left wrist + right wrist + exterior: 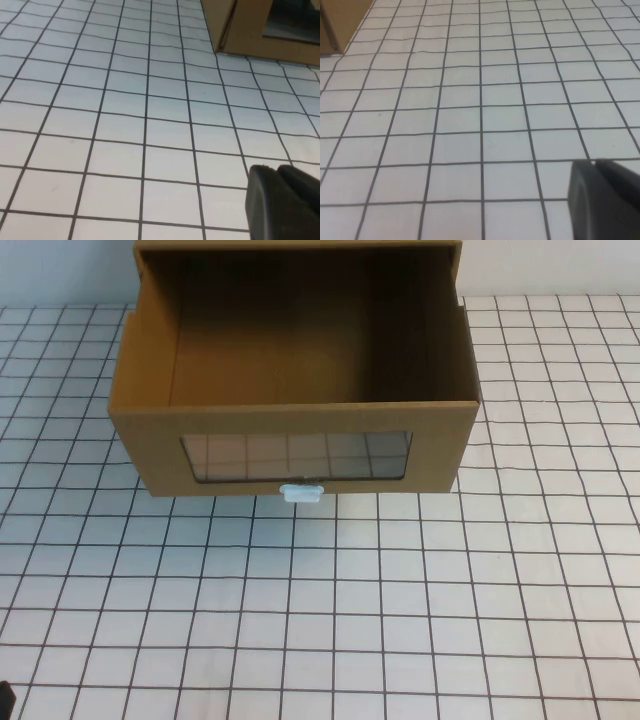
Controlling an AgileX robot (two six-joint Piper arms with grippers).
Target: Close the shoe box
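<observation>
From above, the shoe box (300,440) sits pulled open at the table's (400,620) far middle; each wrist view shows only a dark sliver of left gripper (282,202) and right gripper (605,197), grip state untellable, so an off-centre push could skew the drawer.

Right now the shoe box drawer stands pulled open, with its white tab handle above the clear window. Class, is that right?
Not quite. The high view shows the shoe box pulled open, but its white tab handle sits below the clear window, not above it.
</observation>
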